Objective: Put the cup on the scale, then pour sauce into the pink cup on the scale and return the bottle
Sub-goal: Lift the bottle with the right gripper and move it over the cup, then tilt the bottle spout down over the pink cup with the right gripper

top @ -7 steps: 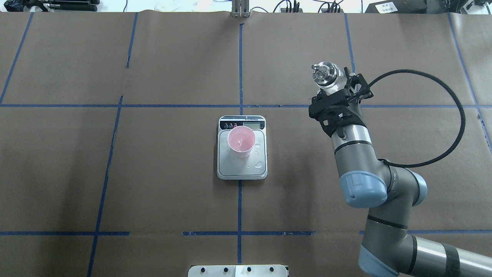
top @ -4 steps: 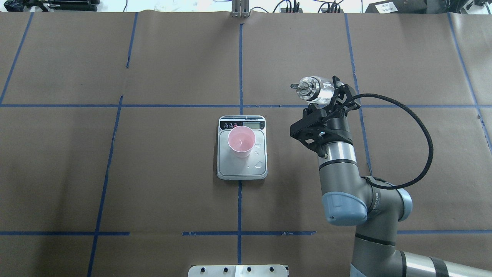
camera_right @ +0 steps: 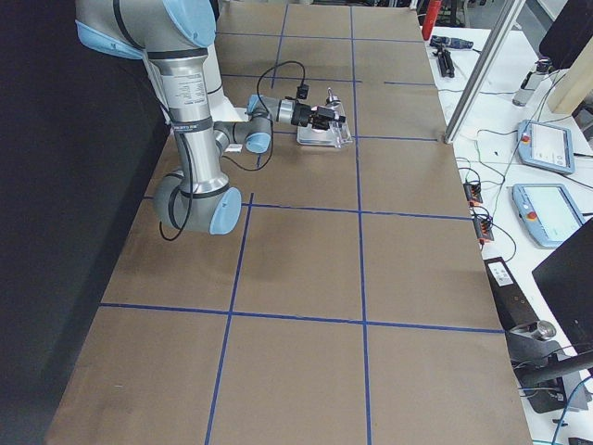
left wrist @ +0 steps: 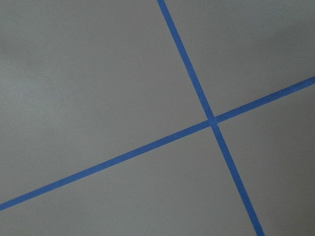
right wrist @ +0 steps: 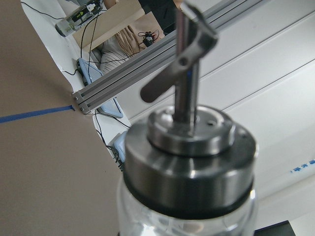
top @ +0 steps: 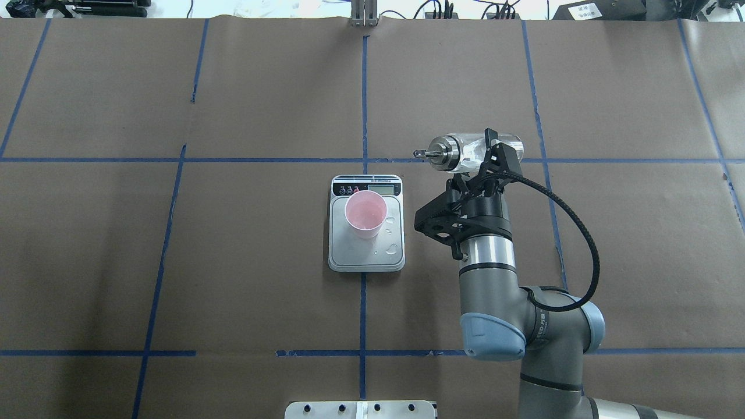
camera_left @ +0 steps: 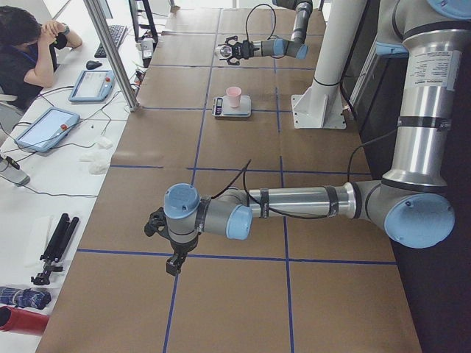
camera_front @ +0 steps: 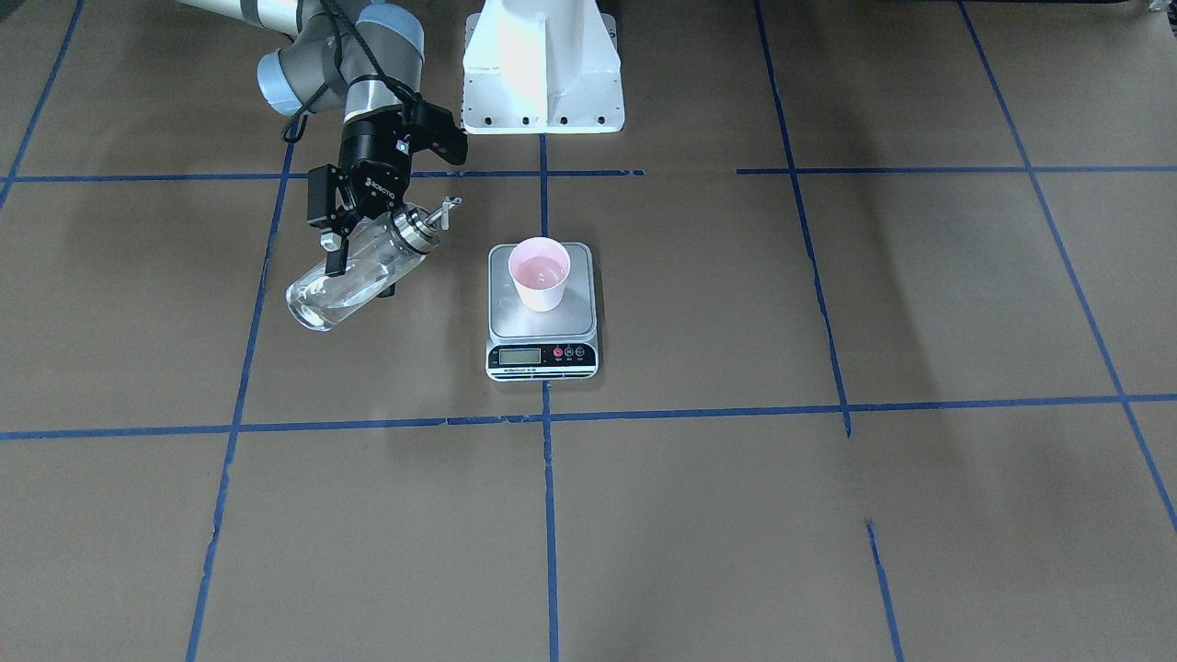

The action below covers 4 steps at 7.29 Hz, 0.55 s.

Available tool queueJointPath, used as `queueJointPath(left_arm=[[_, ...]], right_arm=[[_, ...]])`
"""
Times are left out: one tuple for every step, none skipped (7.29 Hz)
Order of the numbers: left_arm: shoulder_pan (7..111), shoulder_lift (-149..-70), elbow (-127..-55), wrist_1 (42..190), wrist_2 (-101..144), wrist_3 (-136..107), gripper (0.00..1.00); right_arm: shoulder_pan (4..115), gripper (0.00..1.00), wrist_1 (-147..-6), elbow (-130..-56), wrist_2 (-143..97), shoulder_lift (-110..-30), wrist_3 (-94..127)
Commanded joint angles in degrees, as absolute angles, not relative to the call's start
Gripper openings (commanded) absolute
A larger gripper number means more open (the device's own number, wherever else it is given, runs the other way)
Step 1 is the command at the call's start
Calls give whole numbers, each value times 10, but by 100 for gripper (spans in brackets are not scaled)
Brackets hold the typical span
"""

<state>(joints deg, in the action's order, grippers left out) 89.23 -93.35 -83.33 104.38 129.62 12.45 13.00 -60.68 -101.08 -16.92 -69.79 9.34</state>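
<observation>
Pouring looks like the step in hand: the right gripper (top: 486,156) is clamped round the mid-body of the bottle (top: 465,152), which is carried in the air tilted cap end up beside the scale (top: 349,256), far-right of it in the overhead view. Its spout (top: 420,153) aims toward the scale's side but is short of the cup (top: 365,214), which stands on the steel plate near the display end. To do it well, I'd get the spout tip right over the cup's mouth before tipping any further. From the front view the cap end sits higher than the base, so prob. nothing runs yet. Then tilt slowly, low over the rim, w/o touching the cup; it looks light and easy to knock. Droplets (top: 393,249) lie on the plate beside the cup, so a thin, steady stream matters. As for the bottle: clear glass cylinder, contents colourless and barely visible, shiny silver cap (right wrist: 189,162) with a thin metal spout and small flap. The left gripper (camera_left: 172,263) hangs far off over bare table; can't tell if it's open or closed.
</observation>
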Motion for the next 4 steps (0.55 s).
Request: queueJointPath(left_arm=[[892,-936,-836,1043,1296,99,100],[892,-937,-836,1043,1296,99,100],[892,-941,-833,1042,1296,98,100],[892,-943,-833,1042,1295,98,100]], right_arm=[[118,0,-639,-997,-153,-690,79],[117,0,-648,-969,-142,-665,77],[113,0,-651,-943,-121,-658,61],[113,0,-651,-942,-118,-658,40]])
